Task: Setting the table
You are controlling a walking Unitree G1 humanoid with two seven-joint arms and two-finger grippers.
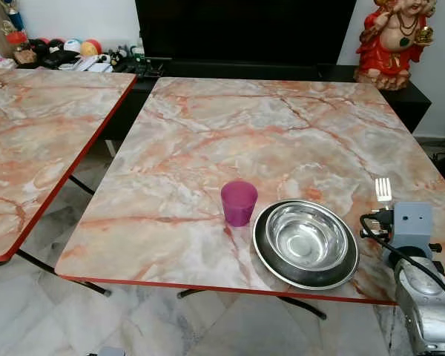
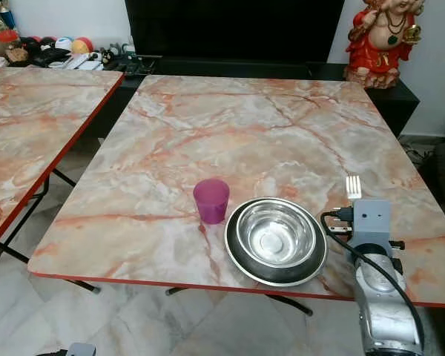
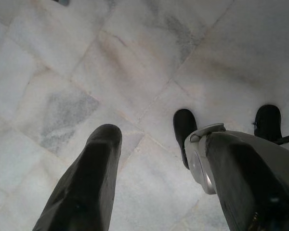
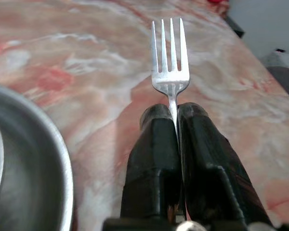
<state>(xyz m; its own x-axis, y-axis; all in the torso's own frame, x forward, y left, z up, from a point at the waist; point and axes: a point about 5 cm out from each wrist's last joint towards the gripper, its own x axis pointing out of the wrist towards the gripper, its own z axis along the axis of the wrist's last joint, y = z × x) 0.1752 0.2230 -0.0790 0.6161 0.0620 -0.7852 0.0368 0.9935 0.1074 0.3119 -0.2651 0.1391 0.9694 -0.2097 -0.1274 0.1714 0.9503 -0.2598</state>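
The right gripper (image 4: 176, 113) had its two black fingers (image 4: 154, 159) pressed tight on the neck of a fork (image 4: 170, 62), tines pointing away from the wrist, out over the marble-patterned table (image 1: 230, 126). In the head views the fork's tines (image 2: 353, 186) poked out beyond the grey wrist block, just beside the steel bowl (image 1: 305, 236) on the robot's right. That bowl sat nested in a dark-rimmed steel plate (image 1: 271, 259) near the table's front edge. A purple cup (image 1: 239, 202) stood upright just to the left of the plate, close to it; whether they touched could not be told.

Down below, the left gripper (image 3: 154, 144) hung over the pale tiled floor (image 3: 135, 72), its fingers (image 3: 94, 178) spread well apart and holding nothing, with the robot's two black feet (image 3: 184, 130) showing beyond them.

Further out, a second marble table (image 1: 37, 133) stood to the left with a gap between the two. Behind the main table ran a dark low cabinet (image 1: 341, 73) with a red and gold statue (image 1: 393, 41) on its right end and small clutter (image 1: 74, 53) at the left.
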